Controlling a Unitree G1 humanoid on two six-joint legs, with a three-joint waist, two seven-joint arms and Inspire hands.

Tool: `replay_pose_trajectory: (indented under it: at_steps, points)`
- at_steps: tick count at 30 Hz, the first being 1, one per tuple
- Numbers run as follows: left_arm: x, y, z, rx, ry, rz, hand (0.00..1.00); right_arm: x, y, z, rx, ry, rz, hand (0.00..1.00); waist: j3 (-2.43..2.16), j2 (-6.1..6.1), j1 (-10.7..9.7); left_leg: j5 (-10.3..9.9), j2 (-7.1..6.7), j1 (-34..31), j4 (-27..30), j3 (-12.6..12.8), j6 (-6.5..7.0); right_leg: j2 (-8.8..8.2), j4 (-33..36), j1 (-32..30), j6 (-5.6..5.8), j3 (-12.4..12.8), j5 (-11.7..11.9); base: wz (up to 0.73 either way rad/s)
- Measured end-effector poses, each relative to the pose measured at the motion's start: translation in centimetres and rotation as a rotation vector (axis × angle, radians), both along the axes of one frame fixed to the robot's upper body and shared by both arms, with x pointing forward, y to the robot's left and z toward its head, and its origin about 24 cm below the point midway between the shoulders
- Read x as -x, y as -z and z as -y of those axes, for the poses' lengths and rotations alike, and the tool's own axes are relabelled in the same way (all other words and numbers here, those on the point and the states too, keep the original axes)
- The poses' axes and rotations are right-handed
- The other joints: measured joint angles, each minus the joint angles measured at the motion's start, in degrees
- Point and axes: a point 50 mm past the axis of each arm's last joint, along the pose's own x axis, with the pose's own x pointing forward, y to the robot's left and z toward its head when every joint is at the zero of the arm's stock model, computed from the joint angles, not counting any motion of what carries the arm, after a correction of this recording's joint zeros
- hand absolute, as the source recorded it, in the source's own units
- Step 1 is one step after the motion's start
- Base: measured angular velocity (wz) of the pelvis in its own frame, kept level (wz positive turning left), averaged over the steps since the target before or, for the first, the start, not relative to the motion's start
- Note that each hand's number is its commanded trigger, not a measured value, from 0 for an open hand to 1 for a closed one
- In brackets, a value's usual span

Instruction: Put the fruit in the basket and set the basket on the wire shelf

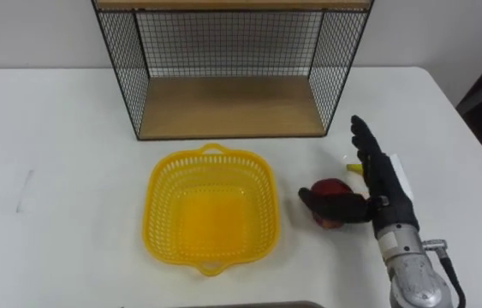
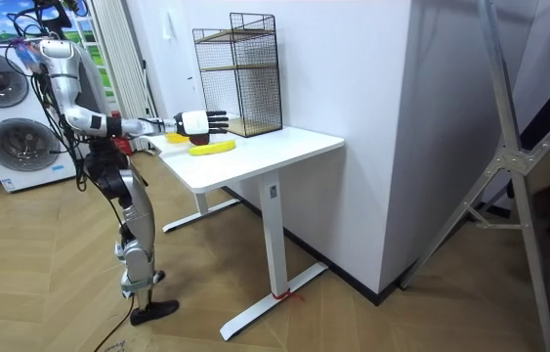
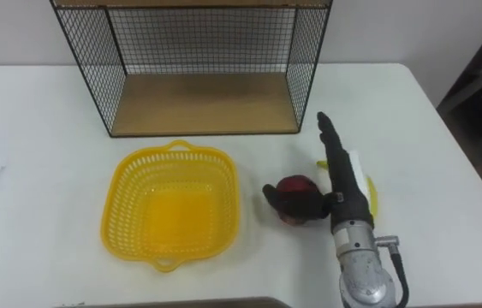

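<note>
Both eye views peer steeply down from the robot's head, close over the white surface (image 1: 52, 128), facing the wire shelf (image 1: 223, 107) at its far edge. The room view stands well off, sideways on, catching that same surface and shelf.

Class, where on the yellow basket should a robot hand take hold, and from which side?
Likely the basket's near handle, from the robot's side: it juts out from the rim, while the far handle faces the shelf.
</note>
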Motion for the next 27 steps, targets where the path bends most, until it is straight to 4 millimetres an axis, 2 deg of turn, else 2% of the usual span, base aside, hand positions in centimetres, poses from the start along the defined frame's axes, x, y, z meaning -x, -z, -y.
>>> replay_pose_trajectory:
  at_steps: [16, 19, 24, 27]
  points:
    - [-0.8, -0.1, 0.0, -0.003, 0.005, 0.022, 0.0, 0.6, 0.9, -1.2, -0.043, -0.077, -0.063, 0.0, 0.07, 0.33, -0.2, 0.0, 0.02, -0.6, 0.0, -0.1, 0.0, 0.0, 0.0, -0.2, -0.03, -0.6, 0.2, 0.0]
    - [-1.0, -0.1, 0.0, -0.002, 0.006, 0.03, 0.0, 0.9, 1.9, -0.9, -0.04, -0.078, -0.108, 0.0, -0.08, 0.1, -0.2, 0.0, 0.01, -0.6, 0.0, -0.3, 0.0, -0.01, 0.1, -0.2, -0.05, -0.7, 0.2, 0.0]
    - [-1.0, -0.1, 0.0, -0.003, 0.005, 0.03, 0.0, 0.9, 2.2, -0.9, -0.04, -0.078, -0.119, 0.0, -0.41, -0.29, -0.2, 0.0, 0.0, -0.5, 0.1, -0.5, 0.0, -0.03, 0.1, 0.0, -0.06, -0.9, 0.2, 0.01]
    - [-0.9, -0.1, 0.0, -0.003, 0.004, 0.03, 0.0, 1.0, 2.3, -0.8, -0.039, -0.074, -0.122, 0.0, -0.42, -0.37, -0.3, 0.0, -0.05, -0.5, 0.2, -0.8, 0.0, -0.13, 0.0, 0.3, -0.05, -1.4, 0.2, 0.06]
